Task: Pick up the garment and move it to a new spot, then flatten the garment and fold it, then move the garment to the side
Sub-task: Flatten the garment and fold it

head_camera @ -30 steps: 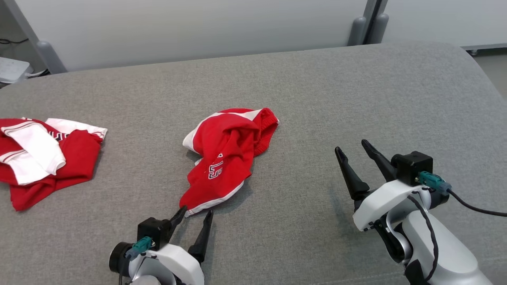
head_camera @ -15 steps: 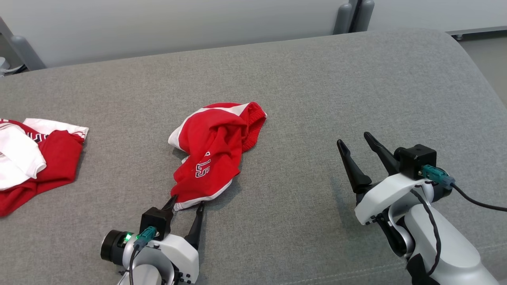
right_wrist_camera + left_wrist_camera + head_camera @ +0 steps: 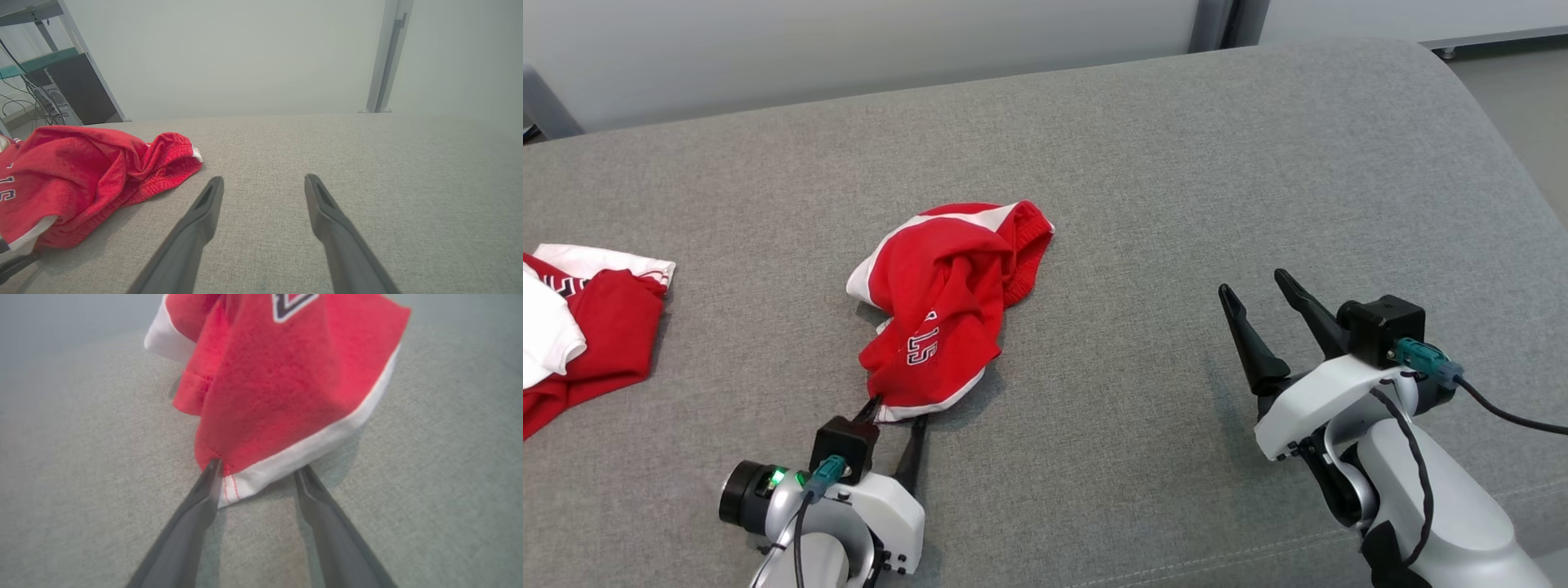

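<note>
Surface: grey upholstered pad [image 3: 1143, 163]. Its far edge runs along a pale wall [image 3: 849, 49]. It rounds off at the far right corner, with the floor [image 3: 1527, 98] beyond. A stitched seam follows the near edge at the lower right.

Task item: the red garment [image 3: 939, 318], white-trimmed, lies crumpled left of centre on the pad. Its ribbed waistband points toward the far edge and a white-hemmed corner points toward the robot.

Left pincer [image 3: 897, 412]: at that near corner, fingers apart, not closed on anything. In the left wrist view the left pincer [image 3: 258, 465] straddles the hem. One tip touches the red cloth at the corner stitching and the other sits at the white hem's edge, both low on the pad.

Right pincer [image 3: 1252, 282]: open and empty, well apart from the garment on its right. Its tips stand above bare pad.

Open room: a wide bare stretch lies between the garment and the right pincer, running on to the right edge. There is also bare pad from the waistband to the far edge. On the left, a second red-and-white garment [image 3: 596, 327] lies at the frame's edge, with a clear gap between the two.

Writing: white characters with a dark outline on the garment's front, seen turned over, look like "15". A fold hides the rest. The second garment shows dark-outlined lettering, unreadable.
</note>
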Available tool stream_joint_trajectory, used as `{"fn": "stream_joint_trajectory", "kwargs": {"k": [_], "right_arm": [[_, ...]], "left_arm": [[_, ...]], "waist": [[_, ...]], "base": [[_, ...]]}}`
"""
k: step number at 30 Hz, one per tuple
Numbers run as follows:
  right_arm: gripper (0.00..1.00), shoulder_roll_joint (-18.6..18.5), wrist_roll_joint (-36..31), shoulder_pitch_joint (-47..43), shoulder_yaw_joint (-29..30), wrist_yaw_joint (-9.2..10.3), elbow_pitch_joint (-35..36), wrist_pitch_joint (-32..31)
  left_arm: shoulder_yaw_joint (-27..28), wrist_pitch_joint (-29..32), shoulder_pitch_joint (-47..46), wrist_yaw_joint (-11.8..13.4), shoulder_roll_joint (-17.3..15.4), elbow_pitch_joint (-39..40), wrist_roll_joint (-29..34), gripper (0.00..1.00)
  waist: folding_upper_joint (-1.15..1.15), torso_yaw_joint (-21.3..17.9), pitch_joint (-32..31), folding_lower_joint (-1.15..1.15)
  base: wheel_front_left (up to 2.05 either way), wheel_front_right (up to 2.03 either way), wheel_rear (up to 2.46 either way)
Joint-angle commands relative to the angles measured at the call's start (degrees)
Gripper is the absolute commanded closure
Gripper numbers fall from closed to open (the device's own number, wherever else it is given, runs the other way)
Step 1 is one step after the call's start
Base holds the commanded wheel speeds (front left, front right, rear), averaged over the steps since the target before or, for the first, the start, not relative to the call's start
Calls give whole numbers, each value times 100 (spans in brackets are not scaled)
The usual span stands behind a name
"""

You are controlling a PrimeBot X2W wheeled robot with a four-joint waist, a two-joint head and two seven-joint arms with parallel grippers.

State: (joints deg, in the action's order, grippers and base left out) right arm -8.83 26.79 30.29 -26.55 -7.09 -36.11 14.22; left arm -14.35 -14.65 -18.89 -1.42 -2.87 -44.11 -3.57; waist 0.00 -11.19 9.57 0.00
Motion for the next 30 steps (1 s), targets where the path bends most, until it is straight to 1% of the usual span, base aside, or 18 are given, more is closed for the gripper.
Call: {"fn": "stream_joint_trajectory", "kwargs": {"k": [1, 3, 6, 8, 9, 13, 14, 15, 22, 26, 30], "right_arm": [[0, 38, 42, 146, -50, -40, 136, 78], [0, 44, 35, 150, -23, -40, 146, 78], [0, 59, 33, 108, 55, -40, 164, 78], [0, 96, 81, 60, 30, -40, 152, 78], [0, 147, 150, 24, -49, -40, 126, 78], [0, 229, 398, -3, -383, -40, 43, 78], [0, 245, 479, -3, -473, -40, 16, 78], [0, 245, 479, -3, -473, -40, 16, 78], [0, 296, 1030, 70, -1231, -40, -287, 78], [0, 268, 1357, 166, -1593, -40, -411, 78], [0, 252, 1647, 288, -1834, -40, -512, 78]], "left_arm": [[203, -35, -261, 47, -100, 93, 18, 100], [225, -35, -295, 40, -125, 74, 26, 100], [223, -35, -334, 13, -230, 160, 101, 100], [209, -35, -331, -27, -330, 298, 150, 100], [220, -35, -344, -47, -395, 452, 160, 100], [234, -35, -378, -98, -500, 816, 174, 100], [244, -35, -388, -104, -511, 893, 168, 100], [244, -35, -388, -104, -511, 893, 168, 100], [423, -35, -510, -59, -496, 1228, 59, 100], [577, -35, -556, 6, -497, 1315, 6, 100], [621, -35, -558, -17, -508, 1285, 20, 100]], "waist": [[0, -10, 8, 0], [0, -8, 19, 0], [0, 126, 3, 0], [0, 294, -39, 0], [0, 443, -77, 0], [0, 824, -138, 0], [0, 929, -146, 0], [0, 929, -146, 0], [0, 1617, -139, 0], [0, 1854, -67, 0], [0, 1967, 46, 0]], "base": [[0, 0, 0], [0, 0, 0], [0, 0, 0], [0, 0, 0], [0, 0, 0], [0, 0, 0], [0, 0, 0], [0, 0, 0], [0, 0, 0], [0, 0, 0], [0, 0, 0]]}}
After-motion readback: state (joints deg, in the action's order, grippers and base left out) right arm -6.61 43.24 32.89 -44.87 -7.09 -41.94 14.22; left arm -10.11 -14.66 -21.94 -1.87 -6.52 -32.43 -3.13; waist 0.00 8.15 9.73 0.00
